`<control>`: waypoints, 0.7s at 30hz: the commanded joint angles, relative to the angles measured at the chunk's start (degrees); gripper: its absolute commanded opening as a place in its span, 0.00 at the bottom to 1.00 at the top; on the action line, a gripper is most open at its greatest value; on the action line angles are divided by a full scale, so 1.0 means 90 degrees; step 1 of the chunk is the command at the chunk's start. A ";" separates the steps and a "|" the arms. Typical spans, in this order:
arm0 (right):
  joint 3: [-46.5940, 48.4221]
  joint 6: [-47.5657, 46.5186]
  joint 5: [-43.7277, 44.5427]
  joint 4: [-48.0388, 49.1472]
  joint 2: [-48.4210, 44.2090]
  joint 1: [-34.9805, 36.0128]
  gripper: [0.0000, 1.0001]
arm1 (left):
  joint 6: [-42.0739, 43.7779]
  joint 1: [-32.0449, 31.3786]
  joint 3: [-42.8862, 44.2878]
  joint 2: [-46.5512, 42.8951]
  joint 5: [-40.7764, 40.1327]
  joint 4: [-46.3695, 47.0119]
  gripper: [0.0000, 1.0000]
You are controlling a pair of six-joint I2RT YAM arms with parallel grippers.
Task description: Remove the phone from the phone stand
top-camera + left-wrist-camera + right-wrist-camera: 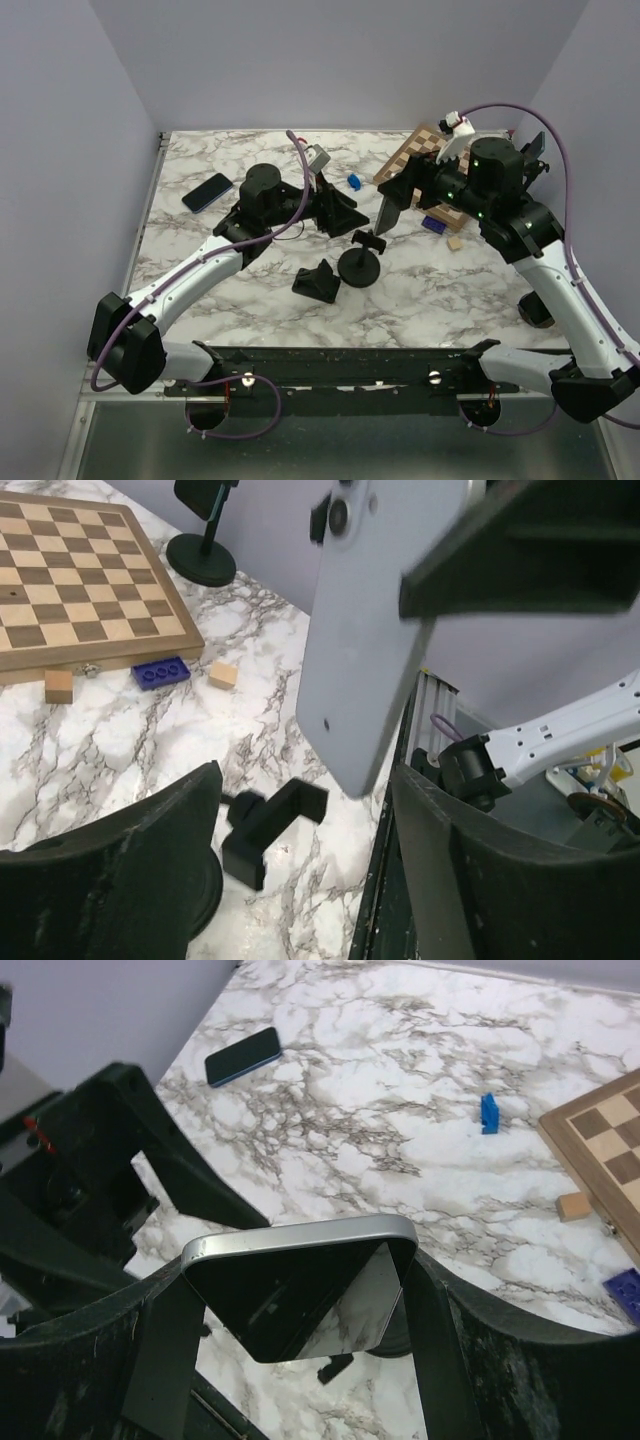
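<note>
The phone [300,1260], silver-edged with a dark screen, hangs tilted in the air, and my right gripper [300,1305] is shut on its two long sides. In the top view the phone [389,212] sits just above and right of the phone stand [360,264], a black round base with a small clamp head [371,240]. The clamp [272,825] holds nothing. My left gripper [338,212] stands open left of the phone with nothing between its fingers [150,860]. The phone's pale back [375,650] shows in the left wrist view.
A second, dark phone [207,192] lies flat at the back left. A chessboard [425,160] with small blocks beside it sits at the back right. A black wedge-shaped piece [317,283] rests left of the stand. Another round-based stand [200,555] is near the right edge.
</note>
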 commanded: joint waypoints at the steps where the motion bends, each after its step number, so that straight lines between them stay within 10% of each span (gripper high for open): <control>1: 0.0723 0.0382 0.0841 -0.0570 0.0349 0.0007 0.01 | -0.0135 -0.0104 -0.0567 -0.0487 -0.0015 0.1260 0.78; 21: 0.1110 0.1529 0.0553 -0.0333 0.1415 0.0964 0.01 | 0.1565 -0.0845 0.0006 -0.0556 -0.2552 -0.0892 0.52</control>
